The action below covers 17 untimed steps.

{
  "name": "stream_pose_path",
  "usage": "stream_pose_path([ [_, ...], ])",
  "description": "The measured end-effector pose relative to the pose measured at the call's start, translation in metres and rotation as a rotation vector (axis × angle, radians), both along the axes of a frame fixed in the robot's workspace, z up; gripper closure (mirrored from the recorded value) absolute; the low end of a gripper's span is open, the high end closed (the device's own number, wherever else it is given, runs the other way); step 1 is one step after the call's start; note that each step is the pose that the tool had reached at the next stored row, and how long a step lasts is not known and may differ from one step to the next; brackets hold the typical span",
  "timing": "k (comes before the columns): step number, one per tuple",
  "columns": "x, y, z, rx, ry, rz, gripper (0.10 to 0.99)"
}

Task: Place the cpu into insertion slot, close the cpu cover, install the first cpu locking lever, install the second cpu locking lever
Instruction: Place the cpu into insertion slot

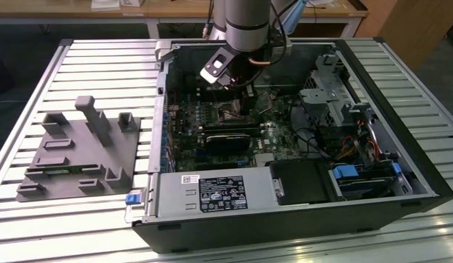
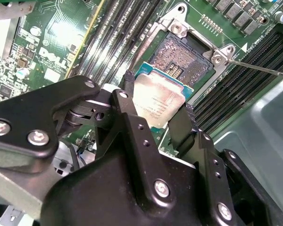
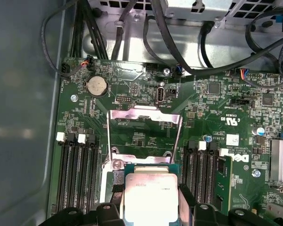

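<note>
cpu [image 2: 162, 101] pinched in claw [image 2: 159, 95], above empty insertion slot [image 2: 186, 59], cpu cover [image 3: 144, 114] raised

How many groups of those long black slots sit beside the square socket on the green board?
2. One bank runs along one side of the insertion slot, the other bank along the opposite side. The gripper, holding the cpu, hides their near ends.

The arm [image 1: 245, 24] is a chunky silver-grey tube, with a thin black cable [image 1: 284, 48] looping off it on the exterior view's right. Lower down there's a little white-and-black box [image 1: 215, 67] bolted on. In the second wrist view the gripper [image 2: 159, 96] is all matte black: angular linkage plates, shiny silver hex screws [image 2: 38, 137] and slim black fingers [image 2: 179, 129].
</note>
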<state>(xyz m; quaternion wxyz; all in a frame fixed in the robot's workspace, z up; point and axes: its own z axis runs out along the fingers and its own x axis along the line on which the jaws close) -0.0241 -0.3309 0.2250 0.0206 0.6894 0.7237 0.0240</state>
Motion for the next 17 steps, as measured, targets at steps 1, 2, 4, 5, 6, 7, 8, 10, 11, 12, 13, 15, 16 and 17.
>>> stream_pose_path([
  [1,-0.0001,0.0005,-0.0003,0.0,0.0001,-0.001,0.545],
  [2,-0.0003,0.0009,-0.0007,0.0,0.0,-0.001,0.545],
  [4,-0.0016,0.0017,-0.0015,0.0,0.0,-0.002,0.545],
  [5,-0.0027,0.002,-0.0019,0.0,0.0,-0.002,0.545],
  [6,-0.004,0.0021,-0.0023,0.0,0.0,-0.002,0.545],
  [7,-0.0055,0.0022,-0.0028,0.0,0.0,-0.002,0.545],
  [8,-0.0071,0.0023,-0.0033,0.0,0.0,-0.002,0.545],
  [10,-0.01,0.0025,-0.0046,0.0,0.0,-0.002,0.545],
  [11,-0.0112,0.0026,-0.0053,0.0,-0.0001,-0.002,0.545],
  [12,-0.012,0.0027,-0.0061,0.0,0.0,-0.002,0.545],
  [13,-0.0125,0.003,-0.0071,0.0,0.0,-0.002,0.545],
  [15,-0.014,0.0036,-0.0089,0.0,0.0,-0.002,0.545],
  [16,-0.0146,0.004,-0.0097,0.0,0.0,-0.002,0.545],
  [17,-0.0152,0.0046,-0.0106,0.0,0.0,-0.002,0.545],
])
